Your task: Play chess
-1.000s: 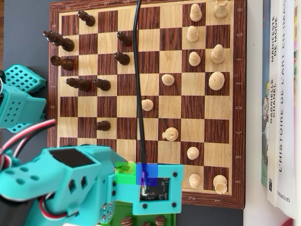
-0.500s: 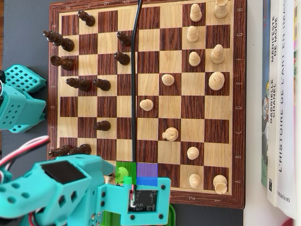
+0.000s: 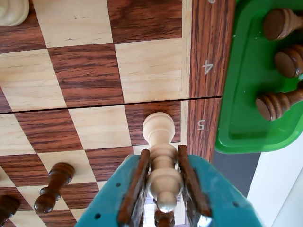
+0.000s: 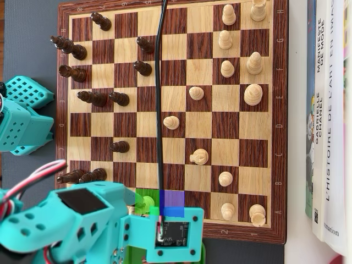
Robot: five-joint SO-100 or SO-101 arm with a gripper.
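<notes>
Gripping a light chess piece (image 3: 161, 156) between clenched brown-padded fingers (image 3: 135, 187), the gripper (image 3: 161, 161) sits at the lower centre of the wrist view, over the chessboard (image 3: 90, 71) edge beside numeral 5. Upper right, a green tray (image 3: 241, 90) holds dark pieces (image 3: 279, 101).

light tall piece | pale wood, clamped between jaws | over board edge by file 5
</notes>
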